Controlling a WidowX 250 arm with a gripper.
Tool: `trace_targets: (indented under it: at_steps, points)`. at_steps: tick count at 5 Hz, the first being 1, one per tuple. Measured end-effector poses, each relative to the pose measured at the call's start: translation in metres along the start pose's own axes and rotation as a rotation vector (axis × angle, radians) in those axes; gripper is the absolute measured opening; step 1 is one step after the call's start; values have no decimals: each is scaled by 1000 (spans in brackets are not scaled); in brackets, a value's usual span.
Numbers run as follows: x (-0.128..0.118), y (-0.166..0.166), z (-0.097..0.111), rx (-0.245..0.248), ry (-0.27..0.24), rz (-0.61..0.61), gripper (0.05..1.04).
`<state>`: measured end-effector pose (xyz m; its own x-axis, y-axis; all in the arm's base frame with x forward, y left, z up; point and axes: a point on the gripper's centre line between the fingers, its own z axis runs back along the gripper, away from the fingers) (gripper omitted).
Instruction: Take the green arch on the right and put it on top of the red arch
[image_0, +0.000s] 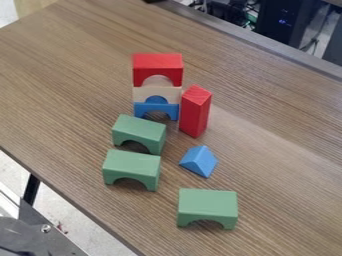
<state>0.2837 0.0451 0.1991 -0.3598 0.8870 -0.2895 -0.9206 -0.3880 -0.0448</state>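
Can't tell your gripper's state. Pinch the green arch (208, 202) at front right squarely by its sides, lift high, then lower it level, centred on the red arch (157, 63).

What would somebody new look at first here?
Probably the bright red arch topping the little tower, with a tall red block standing beside the tower. Next come three chunky green arches nearer the camera. A small blue wedge sits below the red block in the picture.
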Motion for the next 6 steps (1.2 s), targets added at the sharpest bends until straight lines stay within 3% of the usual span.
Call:
trace_targets:
  at_steps: [1,2,4,6]
  points:
    - [2,2,-9,33,-1,8,999]
    - [-10,14,-21,37,-53,-12,999]
    - [-40,48,-24,3,-60,-62,999]
    - [-58,95,-65,40,-129,-86,999]
